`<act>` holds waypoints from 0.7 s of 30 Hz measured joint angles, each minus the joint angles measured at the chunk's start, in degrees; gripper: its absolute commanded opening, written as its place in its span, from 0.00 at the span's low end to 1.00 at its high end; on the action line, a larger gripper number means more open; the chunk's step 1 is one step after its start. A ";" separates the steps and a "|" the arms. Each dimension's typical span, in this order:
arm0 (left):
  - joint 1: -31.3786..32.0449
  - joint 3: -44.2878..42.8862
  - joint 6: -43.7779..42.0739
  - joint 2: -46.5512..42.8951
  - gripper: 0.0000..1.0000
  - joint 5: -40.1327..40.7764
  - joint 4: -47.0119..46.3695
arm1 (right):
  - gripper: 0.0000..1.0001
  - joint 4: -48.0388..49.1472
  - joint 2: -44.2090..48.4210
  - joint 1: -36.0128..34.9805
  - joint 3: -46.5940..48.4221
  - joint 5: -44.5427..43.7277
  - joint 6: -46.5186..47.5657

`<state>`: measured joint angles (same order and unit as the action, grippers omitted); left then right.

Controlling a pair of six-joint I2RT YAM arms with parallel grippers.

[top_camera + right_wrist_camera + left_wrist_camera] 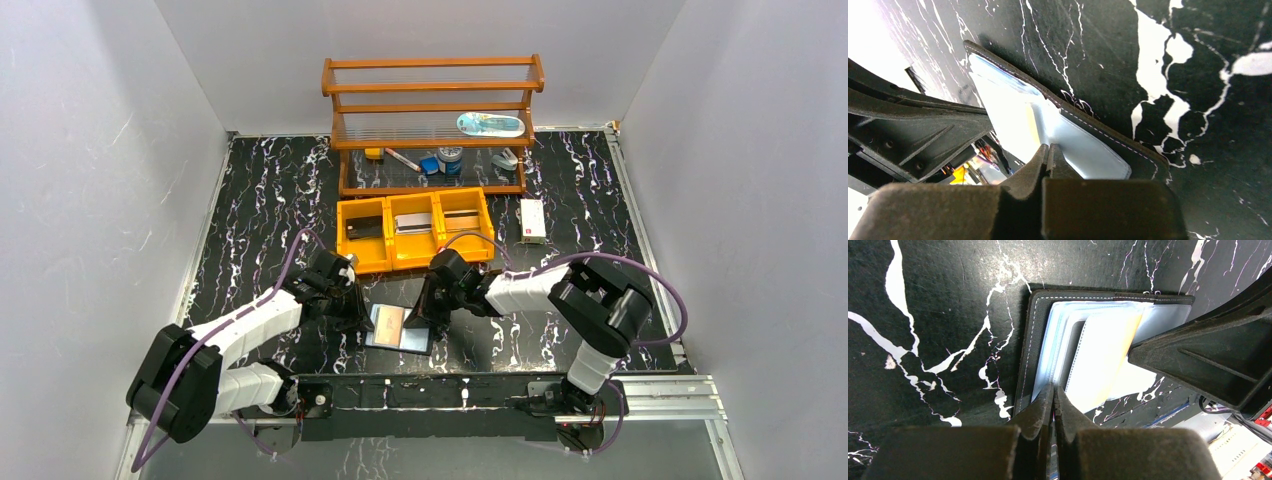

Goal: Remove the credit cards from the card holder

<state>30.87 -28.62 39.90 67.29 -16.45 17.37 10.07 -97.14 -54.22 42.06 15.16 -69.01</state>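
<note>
Starting on the first card seems to be the step in hand. The small folding card holder (402, 330), black outside and pale blue-grey inside, lies open and flat on the black white-veined marble table (270, 200). A thin tan-brown credit card (388, 320) shows on its left panel, not yet out. A yellow plastic three-compartment bin tray (392, 266) stands just beyond the card holder.

The left gripper (1053, 390) is at the card holder's left edge, its fingers pressed together at the lip of the clear plastic sleeves (1068, 335). The right gripper (1048, 150) is near the card holder's middle, likewise closed against the blue-grey panel. Whether either has a card or only a sleeve leaf between its pads cannot be told.

The next move, as I judge it, calls for one arm to pin the card holder down. The other must draw a card straight out along its pocket without dragging the whole card holder.
</note>
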 measured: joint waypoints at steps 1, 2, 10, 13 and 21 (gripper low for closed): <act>0.00 0.00 0.00 0.00 0.00 0.02 0.02 | 0.00 -0.09 0.20 0.11 -0.15 0.00 0.00; 0.00 0.00 0.02 0.00 0.00 0.04 0.02 | 0.00 -0.15 0.33 0.20 -0.28 0.00 0.02; 0.00 0.00 0.15 -1.29 0.13 1.20 1.05 | 0.20 -0.90 0.46 0.26 -0.28 0.52 0.50; 0.00 -0.39 0.13 -1.64 0.17 1.53 1.64 | 0.25 -0.48 0.46 0.26 -0.28 1.36 0.66; 0.00 -2.01 0.13 -3.08 0.20 1.99 2.45 | 0.39 -3.48 0.02 -0.22 4.07 0.92 2.73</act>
<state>30.87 -30.63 40.03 64.20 -14.46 19.81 6.59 -97.12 -54.43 46.13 16.08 -66.28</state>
